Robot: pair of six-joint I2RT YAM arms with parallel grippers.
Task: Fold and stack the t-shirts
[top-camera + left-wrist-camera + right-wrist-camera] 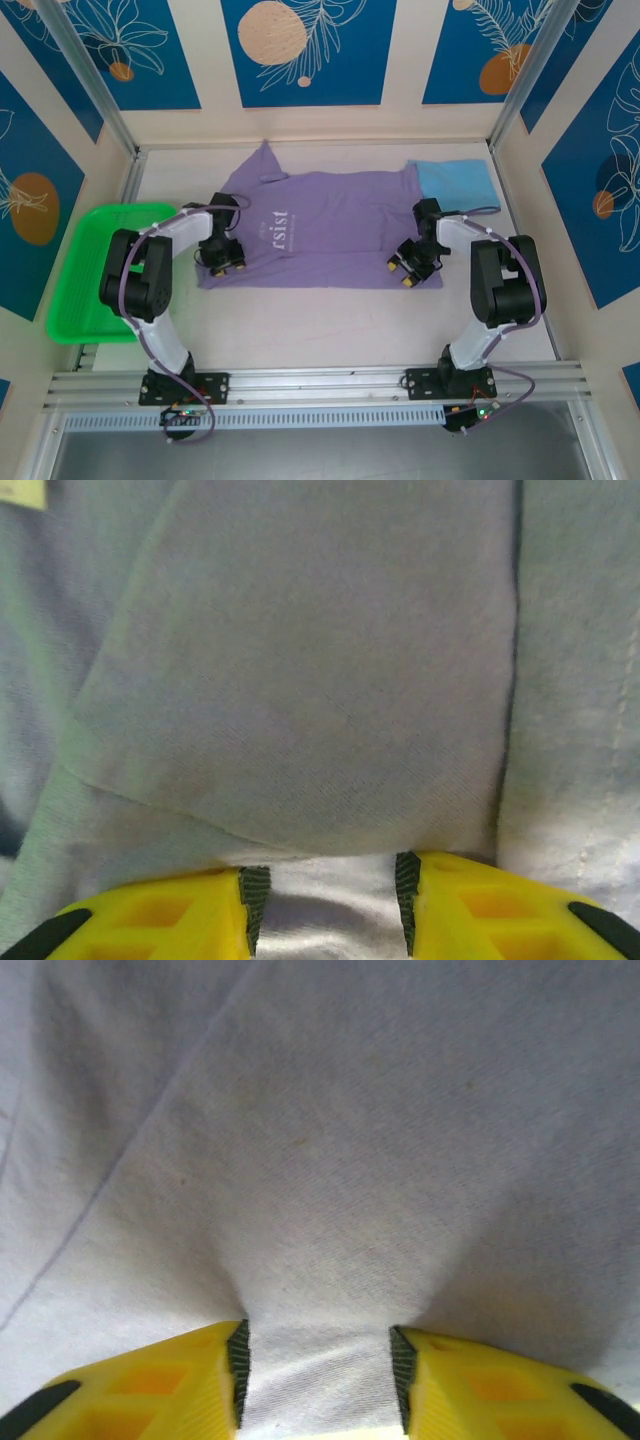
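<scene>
Reaching to grip lavender t-shirt (330, 225) by near edge with left hand (327, 900) and right hand (317, 1370). Lift level together; lay squarely onto far edge.

The right gripper (318, 1365) shows its two yellow fingers (150, 1395) at the near edge of the view, their black ribbed pads (238, 1360) facing each other. The lavender t-shirt (330, 1160) lies beneath and between the pads, and the jaws are part open over it, not pinching the cloth. Soft creases fan outward from the gap, deepest just beyond each pad. The cloth spreads ahead of the fingertips and out past both fingers. A seam (110, 1175) runs diagonally from far ahead of the fingertips back toward the left-hand finger's side. A thin bright strip lies under the cloth between the fingers, too narrow to identify.
</scene>
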